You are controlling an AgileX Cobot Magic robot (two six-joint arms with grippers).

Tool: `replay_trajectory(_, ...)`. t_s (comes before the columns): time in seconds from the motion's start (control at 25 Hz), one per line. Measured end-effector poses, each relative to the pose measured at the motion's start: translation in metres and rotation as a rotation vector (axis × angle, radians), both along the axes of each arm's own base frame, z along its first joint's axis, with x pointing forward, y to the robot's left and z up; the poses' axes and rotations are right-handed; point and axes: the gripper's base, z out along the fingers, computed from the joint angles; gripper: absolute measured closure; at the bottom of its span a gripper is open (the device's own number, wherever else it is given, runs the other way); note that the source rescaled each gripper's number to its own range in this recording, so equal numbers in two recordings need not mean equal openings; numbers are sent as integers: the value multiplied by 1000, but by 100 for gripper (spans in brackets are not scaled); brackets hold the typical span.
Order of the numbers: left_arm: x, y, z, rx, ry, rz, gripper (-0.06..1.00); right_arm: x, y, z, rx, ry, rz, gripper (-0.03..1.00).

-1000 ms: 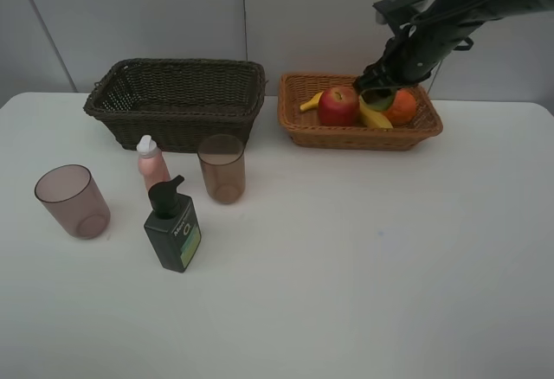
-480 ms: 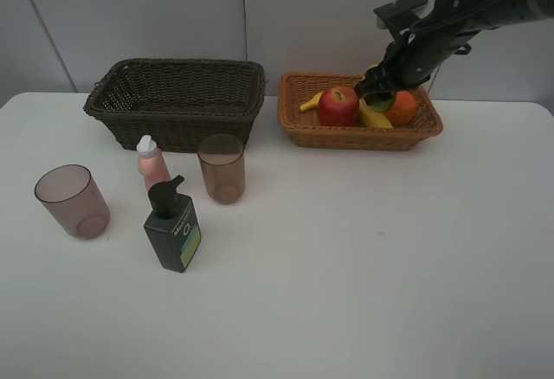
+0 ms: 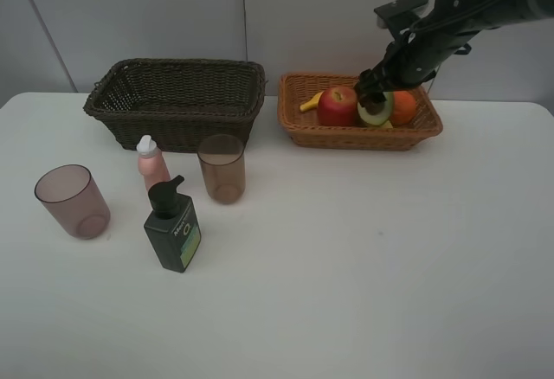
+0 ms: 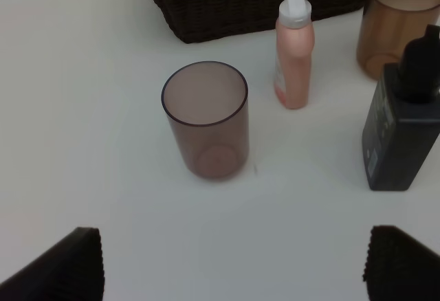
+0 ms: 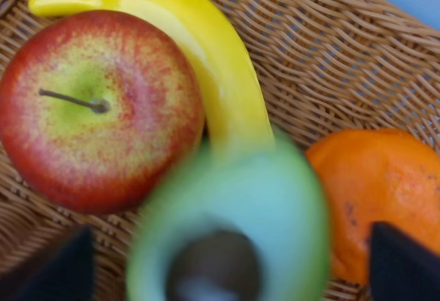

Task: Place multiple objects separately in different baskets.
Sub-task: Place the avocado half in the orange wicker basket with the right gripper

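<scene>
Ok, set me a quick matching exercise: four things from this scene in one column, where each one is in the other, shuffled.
Things:
1. red apple
2. pink bottle
3. pump bottle
4. dark brown basket

Places:
A. nearest the front edge of the table
B. back left of the table
C. inside the tan basket
D. upright, just in front of the dark basket

Pairs: 1-C, 2-D, 3-A, 4-B.
</scene>
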Motion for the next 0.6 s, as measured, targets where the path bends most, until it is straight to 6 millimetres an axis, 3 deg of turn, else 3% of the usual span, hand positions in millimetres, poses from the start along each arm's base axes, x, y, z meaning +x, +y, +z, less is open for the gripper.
replay_trajectory(0.08,0,0,0,0,0,0,-6,0,0,0,9,2,-5,3)
replay_trajectory(0.16,0,0,0,0,0,0,-6,0,1,0,12,3,-6,-1)
replay_trajectory(0.6,0,0,0,0,0,0,-6,0,1,0,13,3,-7,-3)
